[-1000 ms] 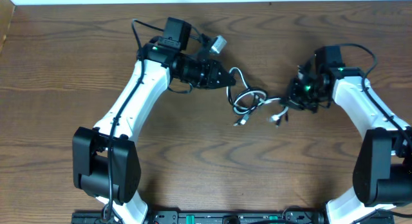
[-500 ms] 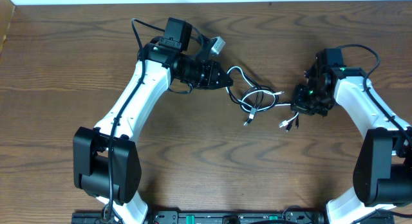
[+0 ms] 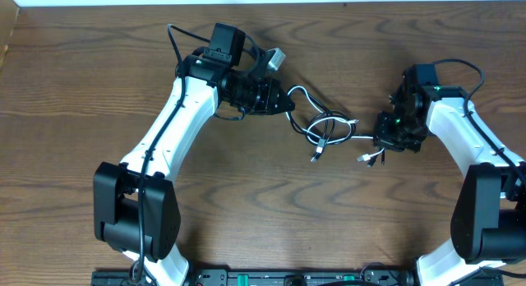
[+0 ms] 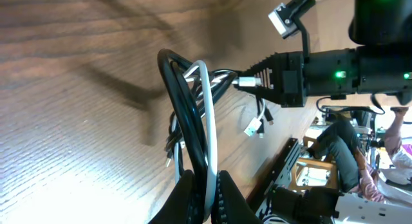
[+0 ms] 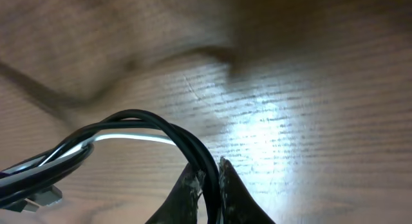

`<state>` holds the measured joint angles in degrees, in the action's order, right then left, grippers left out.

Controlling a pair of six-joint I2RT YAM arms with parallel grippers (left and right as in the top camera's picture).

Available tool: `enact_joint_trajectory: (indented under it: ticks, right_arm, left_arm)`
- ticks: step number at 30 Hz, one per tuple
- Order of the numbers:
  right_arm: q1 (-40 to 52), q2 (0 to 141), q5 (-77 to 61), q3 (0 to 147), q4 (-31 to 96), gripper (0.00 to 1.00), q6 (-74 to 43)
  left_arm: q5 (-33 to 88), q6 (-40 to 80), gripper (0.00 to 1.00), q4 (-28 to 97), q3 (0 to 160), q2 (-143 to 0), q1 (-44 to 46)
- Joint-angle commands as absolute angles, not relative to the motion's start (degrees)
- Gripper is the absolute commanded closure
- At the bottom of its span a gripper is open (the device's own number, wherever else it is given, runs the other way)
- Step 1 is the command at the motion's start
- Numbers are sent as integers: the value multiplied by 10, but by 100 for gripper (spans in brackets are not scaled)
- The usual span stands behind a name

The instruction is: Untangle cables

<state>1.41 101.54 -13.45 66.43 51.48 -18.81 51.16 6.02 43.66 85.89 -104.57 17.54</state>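
The black cable and the white cable hang looped through each other in a tangle above the wooden table between the two arms. My left gripper is shut on both cables at the tangle's left end; in the left wrist view the black cable and the white cable run into the jaws. My right gripper is shut on the cables at the right end, where the black cable enters the jaws and the white cable runs alongside. Loose plugs hang below the right gripper.
The wooden table stretches in front of both arms. A small grey block on a stalk sits above the left wrist. Thick black robot wires loop over both arms. The table's back edge runs along the top of the overhead view.
My right gripper has pulled the cables' right end to the right and slightly down over the last second, stretching the tangle wider. The left gripper has stayed almost still.
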Motion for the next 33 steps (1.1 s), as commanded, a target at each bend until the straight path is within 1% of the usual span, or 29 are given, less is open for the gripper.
enact_joint_trajectory:
  ticks: [1,7,13,18,19,20,21,22,24,26,28,30,33]
  right_arm:
    - [12,1020,-122,669,521,95,-188]
    - [11,1020,-109,669,523,95,-189]
    - [8,1020,-55,669,523,96,-226]
    - [6,1020,15,669,523,88,-257]
    - [4,1020,29,669,523,83,-263]
    - [3,1020,43,669,522,75,-269]
    - [1,1020,49,669,522,72,-272]
    - [-3,1020,59,669,520,66,-272]
    - [-10,1020,65,669,518,49,-272]
    - [-20,1020,65,669,516,38,-272]
    - [-30,1020,59,669,512,31,-272]
    - [-41,1020,36,669,505,28,-268]
    - [-58,1020,-55,669,485,22,-211]
  left_arm:
    - [488,63,92,446,862,-1042,176]
    - [468,63,93,473,862,-1042,176]
    - [466,63,93,479,862,-1042,176]
    - [466,63,93,475,862,-1041,176]
    - [466,63,93,473,862,-1040,176]
    - [466,63,92,472,863,-1040,176]
    - [466,63,93,473,867,-1039,176]
    - [467,63,93,473,872,-1036,176]
    - [467,63,93,473,880,-1025,176]
    - [466,62,93,472,884,-1005,176]
    - [466,62,93,471,884,-980,176]
    - [466,63,93,473,884,-955,176]
    - [466,63,93,478,884,-913,176]
